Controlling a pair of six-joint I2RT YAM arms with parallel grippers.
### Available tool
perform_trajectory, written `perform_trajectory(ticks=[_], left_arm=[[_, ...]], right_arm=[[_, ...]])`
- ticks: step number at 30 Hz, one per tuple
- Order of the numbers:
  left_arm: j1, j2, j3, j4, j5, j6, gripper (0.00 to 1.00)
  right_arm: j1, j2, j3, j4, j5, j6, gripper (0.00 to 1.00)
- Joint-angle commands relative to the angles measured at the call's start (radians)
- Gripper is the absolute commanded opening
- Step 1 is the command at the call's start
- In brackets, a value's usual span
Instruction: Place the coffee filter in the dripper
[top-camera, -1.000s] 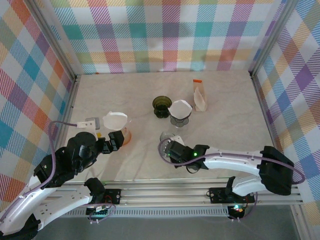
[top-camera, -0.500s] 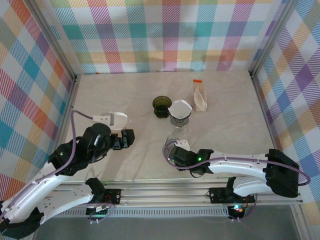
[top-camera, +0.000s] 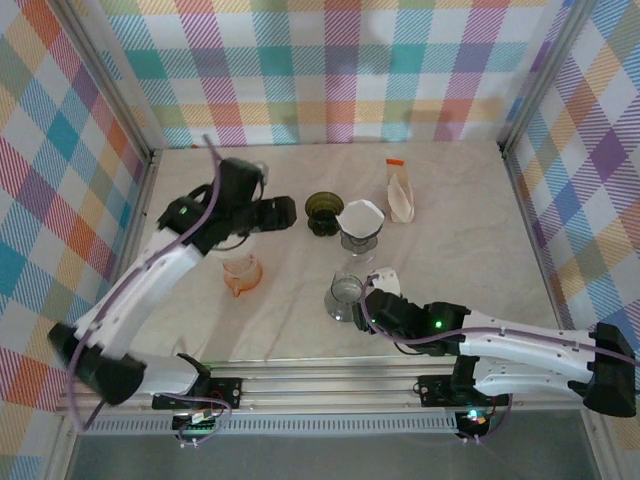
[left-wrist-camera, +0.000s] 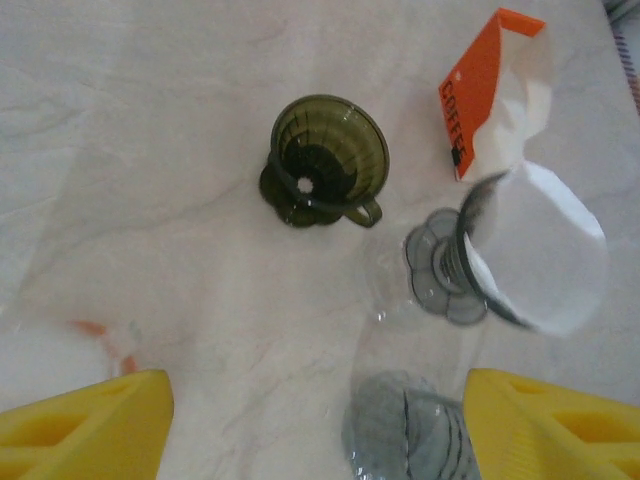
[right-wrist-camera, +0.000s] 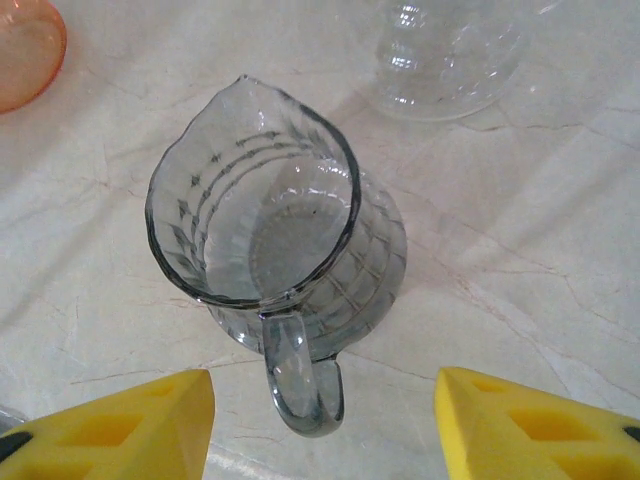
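Both grippers spread over the counter (top-camera: 470, 250).
The white coffee filter (top-camera: 360, 214) sits in the grey dripper (top-camera: 361, 240), just right of the empty green dripper (left-wrist-camera: 328, 160). The left gripper (left-wrist-camera: 318, 395) hovers to their left, fingers wide apart; a pale blur by its left finger may be another filter. Nearer, the right gripper (right-wrist-camera: 323, 385) is spread either side of the glass pitcher (right-wrist-camera: 275, 240) handle, apart from it.
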Motion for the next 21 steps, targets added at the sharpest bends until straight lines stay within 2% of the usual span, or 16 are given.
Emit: perform_trajectory(ticks=[1, 4, 8, 10, 21], left_arm=[[0.039, 0.175, 0.111, -0.023, 0.093, 0.057, 0.66], [0.054, 0.34, 0.229, -0.054, 0.096, 0.075, 0.56], [0.067, 0.495, 0.34, -0.063, 0.092, 0.085, 0.54], [0.074, 0.574, 0.411, -0.093, 0.076, 0.094, 0.5], [0.078, 0.817, 0.613, -0.175, 0.032, 0.109, 0.44]], right_arm=[[0.005, -0.04, -0.025, -0.054, 0.049, -0.002, 0.61], [0.005, -0.083, -0.035, -0.07, 0.056, 0.004, 0.61], [0.005, -0.132, -0.045, -0.093, 0.064, 0.016, 0.61], [0.005, -0.153, -0.05, -0.105, 0.065, 0.019, 0.61], [0.005, -0.208, -0.071, -0.136, 0.079, 0.034, 0.61]])
